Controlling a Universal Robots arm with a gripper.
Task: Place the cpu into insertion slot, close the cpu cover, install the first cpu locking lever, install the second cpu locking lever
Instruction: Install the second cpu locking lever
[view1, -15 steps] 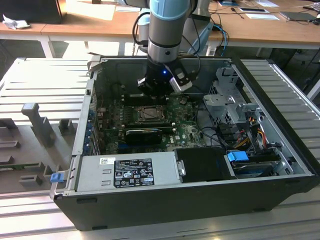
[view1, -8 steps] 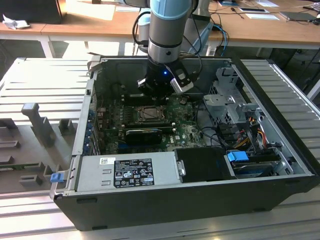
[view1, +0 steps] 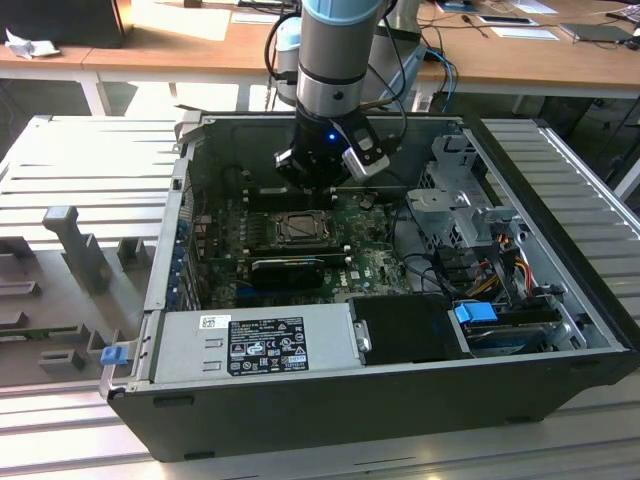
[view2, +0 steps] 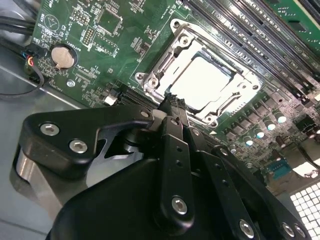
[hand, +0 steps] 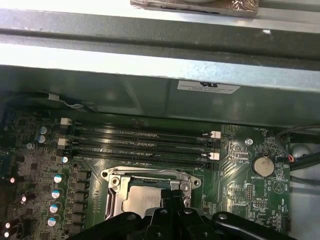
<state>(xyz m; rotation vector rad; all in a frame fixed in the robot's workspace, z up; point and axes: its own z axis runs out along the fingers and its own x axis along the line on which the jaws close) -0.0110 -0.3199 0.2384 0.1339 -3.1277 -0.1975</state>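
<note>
One pale silver cpu (view2: 200, 82) sits in the insertion slot (view2: 235, 102) under the closed cpu cover (view2: 172, 57), directly below the end effector (view2: 172, 102), whose fingers are pressed together, holding nothing.

A big grey table (view1: 90, 150) with long ridges holds an open black computer case (view1: 330, 410); beside the case, at the exterior view's left, grey blocks (view1: 75, 245) and a small blue piece (view1: 113, 353) rest on it.
</note>
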